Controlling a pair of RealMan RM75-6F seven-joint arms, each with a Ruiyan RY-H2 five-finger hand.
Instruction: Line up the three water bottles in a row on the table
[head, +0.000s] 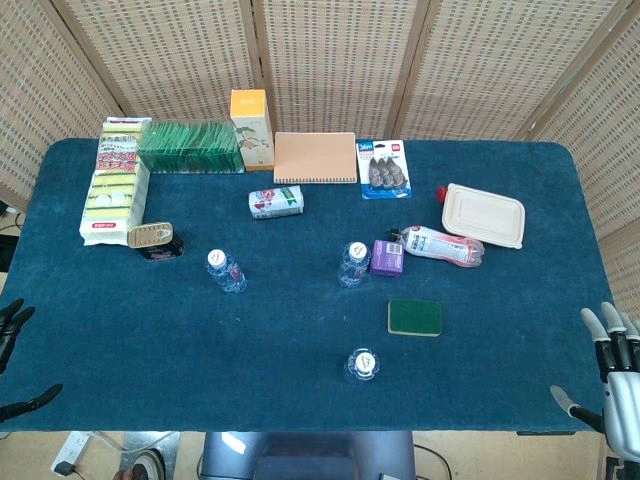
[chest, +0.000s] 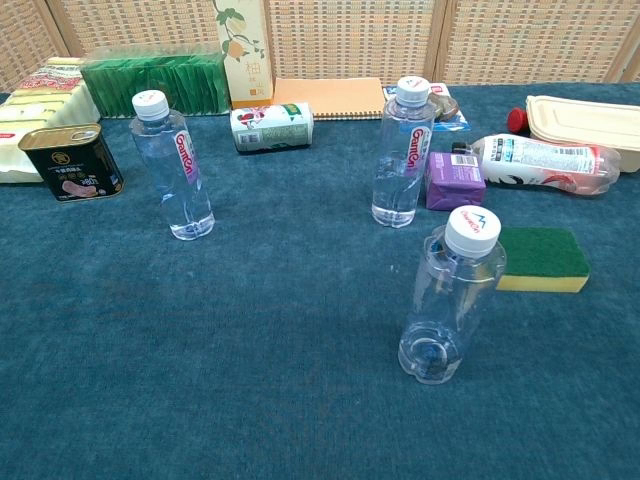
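Note:
Three clear water bottles with white caps stand upright on the blue table (head: 300, 320). The left bottle (head: 225, 269) (chest: 175, 168) stands mid-left. The middle bottle (head: 353, 262) (chest: 405, 153) stands beside a purple box. The near bottle (head: 363, 364) (chest: 450, 297) stands close to the front edge. My left hand (head: 12, 325), black, hangs off the table's left front corner with its fingers apart, holding nothing. My right hand (head: 615, 370), silver, hovers by the right front corner with its fingers spread, also holding nothing. The chest view shows neither hand.
A green sponge (head: 415, 317) (chest: 540, 258) lies right of the near bottle. A purple box (head: 387, 257), a lying black-capped bottle (head: 440, 245), a lidded tray (head: 484, 215), a can (head: 276, 202), a tin (head: 150, 236), a notebook (head: 315, 157) and packets (head: 115, 180) fill the far half.

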